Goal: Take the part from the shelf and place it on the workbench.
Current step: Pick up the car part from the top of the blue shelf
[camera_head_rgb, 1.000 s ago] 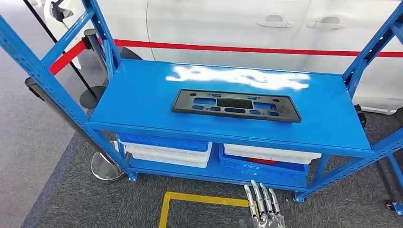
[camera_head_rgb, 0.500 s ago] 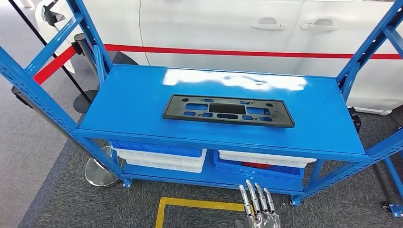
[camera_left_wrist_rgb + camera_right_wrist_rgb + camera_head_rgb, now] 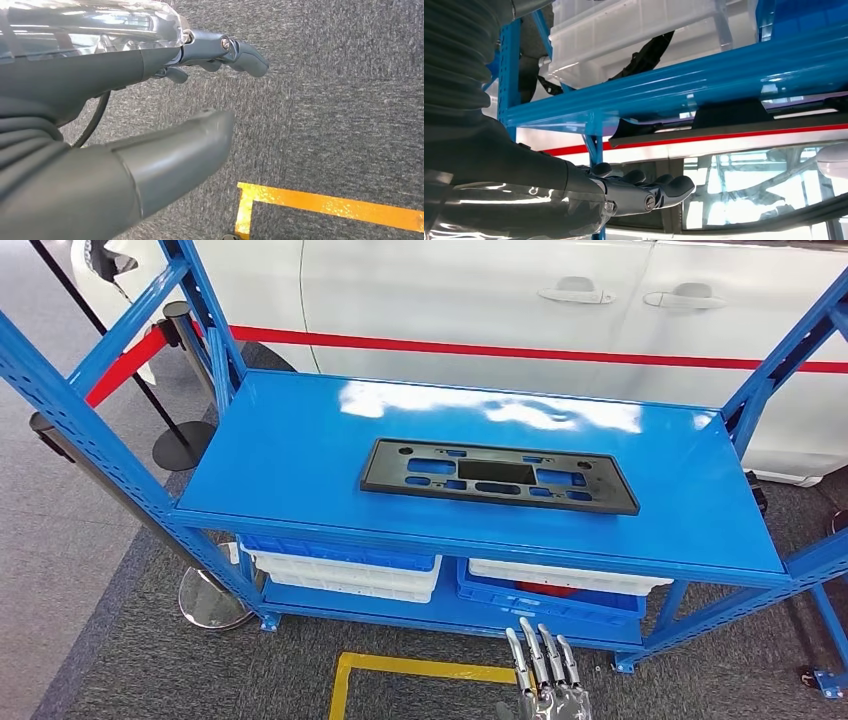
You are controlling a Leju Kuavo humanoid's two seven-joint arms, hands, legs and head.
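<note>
The flat black plastic slotted part (image 3: 498,476) lies untouched on the blue metal shelf (image 3: 300,440). The right hand (image 3: 545,680), cut off below, and left hand (image 3: 150,125) hold nothing, fingers extended.

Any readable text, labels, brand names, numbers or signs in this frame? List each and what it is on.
None can be read.
Black part on the blue shelf: moulded cut-outs, no lettering visible.
White car behind: a plain red stripe, no writing.
Bins on the lower level: no labels visible.
Yellow floor line: a marking, no characters.
</note>
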